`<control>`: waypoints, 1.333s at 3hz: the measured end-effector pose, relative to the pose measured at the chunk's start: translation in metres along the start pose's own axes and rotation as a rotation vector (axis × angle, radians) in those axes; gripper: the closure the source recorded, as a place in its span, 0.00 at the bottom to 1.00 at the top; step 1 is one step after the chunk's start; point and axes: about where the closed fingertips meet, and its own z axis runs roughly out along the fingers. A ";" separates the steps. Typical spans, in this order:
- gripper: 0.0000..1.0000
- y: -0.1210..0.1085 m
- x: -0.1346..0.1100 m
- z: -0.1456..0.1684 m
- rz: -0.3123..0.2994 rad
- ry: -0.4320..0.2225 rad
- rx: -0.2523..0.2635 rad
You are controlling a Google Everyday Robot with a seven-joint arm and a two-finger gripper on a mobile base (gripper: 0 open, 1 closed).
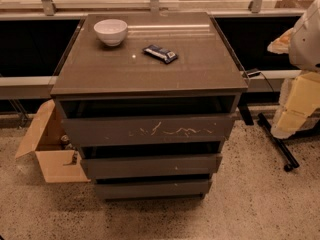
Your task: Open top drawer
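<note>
The top drawer (148,130) is the widest grey-brown front of the cabinet, flat and handleless, with pale squiggly scratches across its middle. A dark gap shows between it and the cabinet top (150,69). Two narrower drawer fronts sit below it, the middle one (150,165) and the bottom one (152,188). My pale arm (306,34) comes in at the right edge. My gripper (284,125) hangs at its lower end, right of the cabinet, higher than the top drawer and well apart from it.
A white bowl (111,31) and a dark wrapped snack bar (160,53) lie on the cabinet top. An open cardboard box (47,144) lies on the floor at the left. A black wheeled leg (277,146) stands on the floor at the right. A railing and windows run behind.
</note>
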 end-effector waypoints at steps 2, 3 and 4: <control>0.00 0.007 -0.005 0.036 -0.059 -0.041 -0.016; 0.00 0.020 -0.012 0.091 -0.144 -0.096 -0.068; 0.00 0.034 -0.019 0.154 -0.202 -0.150 -0.158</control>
